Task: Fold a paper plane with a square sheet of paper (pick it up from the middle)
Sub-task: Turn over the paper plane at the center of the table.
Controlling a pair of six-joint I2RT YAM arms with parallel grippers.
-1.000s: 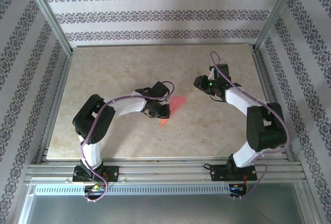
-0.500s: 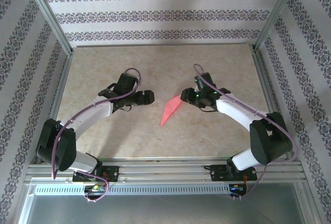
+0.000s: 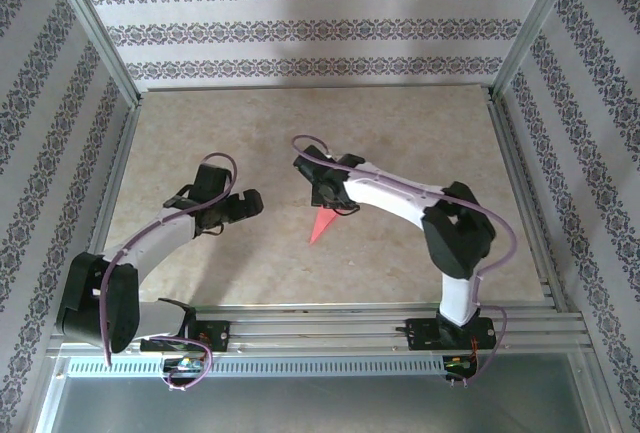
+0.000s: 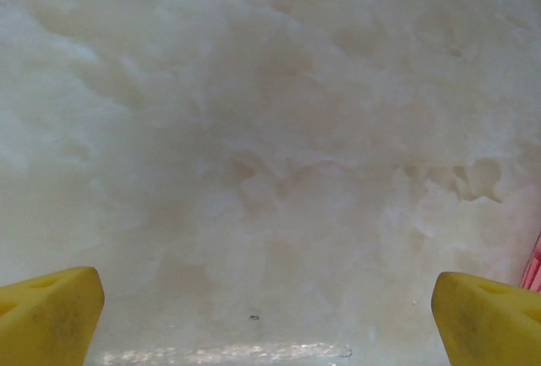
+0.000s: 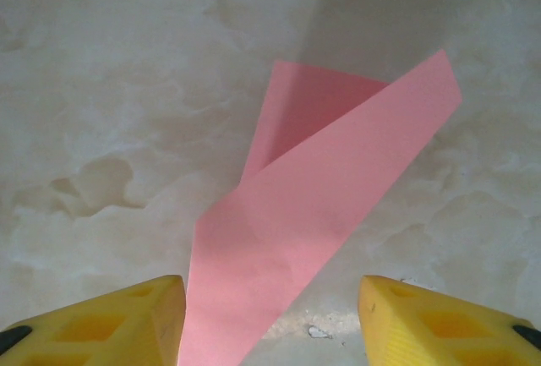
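Right gripper [image 5: 270,298] is arriving over paper plane [image 5: 338,180], jaws apart straddling it | left gripper [image 4: 266,298], spread wide, is retreating toward 9 o'clock for clearance

A robot test cell: aluminium frame [image 3: 95,28] posts enclose a marble-look tabletop [image 3: 420,133], with patterned wallpaper panels [image 3: 300,28] as walls. The left arm [image 3: 160,238] and right arm [image 3: 390,191] are bolted to a slotted rail [image 3: 320,328].
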